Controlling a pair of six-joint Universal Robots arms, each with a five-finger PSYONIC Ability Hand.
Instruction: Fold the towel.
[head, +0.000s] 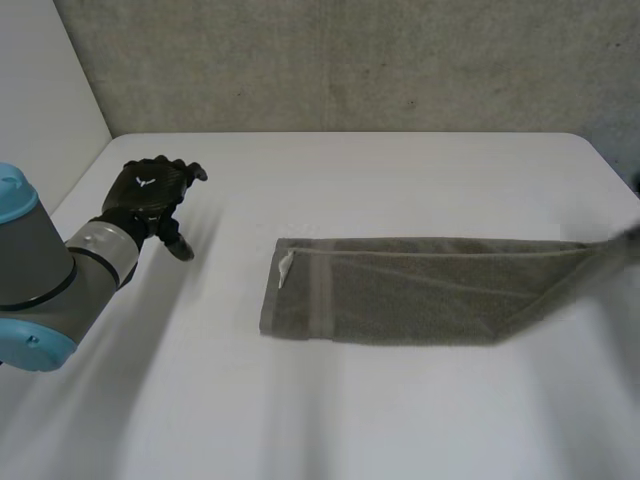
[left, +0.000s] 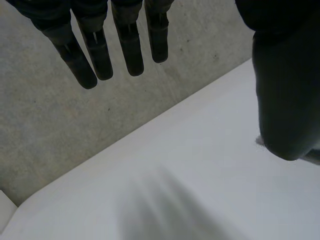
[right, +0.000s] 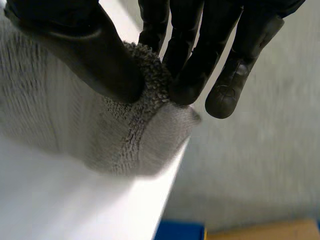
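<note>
White table (head: 400, 180) against a grey wall (head: 350, 60).

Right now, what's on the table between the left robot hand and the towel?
Nothing. In the head view, the stretch of white table between the left robot hand and the towel is bare.

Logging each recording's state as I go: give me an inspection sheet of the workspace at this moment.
Surface: white table.
Job's things: grey towel, a long folded strip lying flat, its right end pulled to a point.
Clutter: nothing seen.
Hands: left hand open, over the table, apart from the towel; right hand pinching the towel's corner between thumb and fingers.
Cables: nothing seen.
Surroundings: grey wall behind the table.
</note>
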